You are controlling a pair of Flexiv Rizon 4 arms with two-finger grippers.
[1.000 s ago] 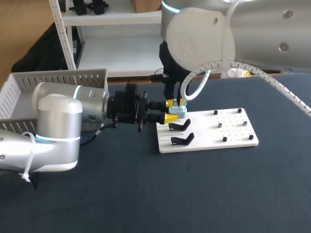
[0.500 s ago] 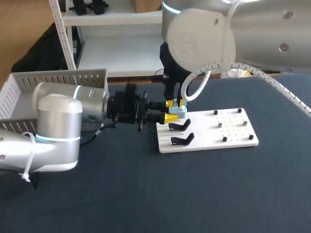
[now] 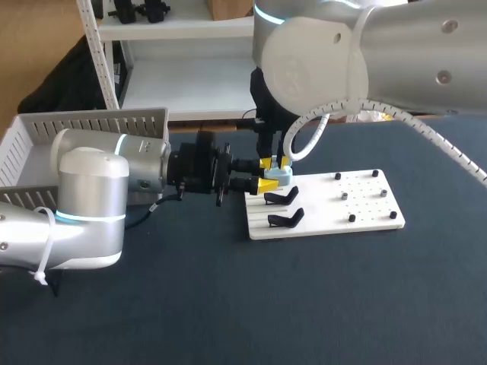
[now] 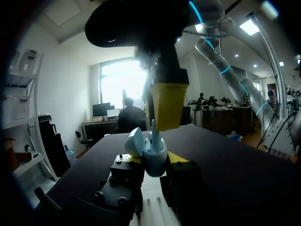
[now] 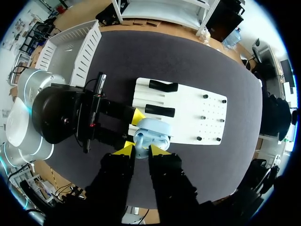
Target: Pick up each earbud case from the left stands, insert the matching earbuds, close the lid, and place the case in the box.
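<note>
- My left hand (image 3: 266,173), in from 9 o'clock, clamps the open case (image 3: 281,174) to steady it.
- My right hand (image 5: 141,149), narrow, pinches an earbud (image 4: 153,128) straight down into it.

I see dark blue surface (image 3: 342,304): white peg board (image 3: 365,205) lies flat on it, slatted white box (image 3: 91,125) at its left edge.

The earbud case (image 3: 281,174) is pale blue, the earbud (image 4: 153,128) white, the board (image 3: 367,214) white, the 2 stands (image 3: 281,198) black.

Case (image 3: 281,173) above board (image 3: 365,205) L end; box (image 3: 91,122) far L.
</note>
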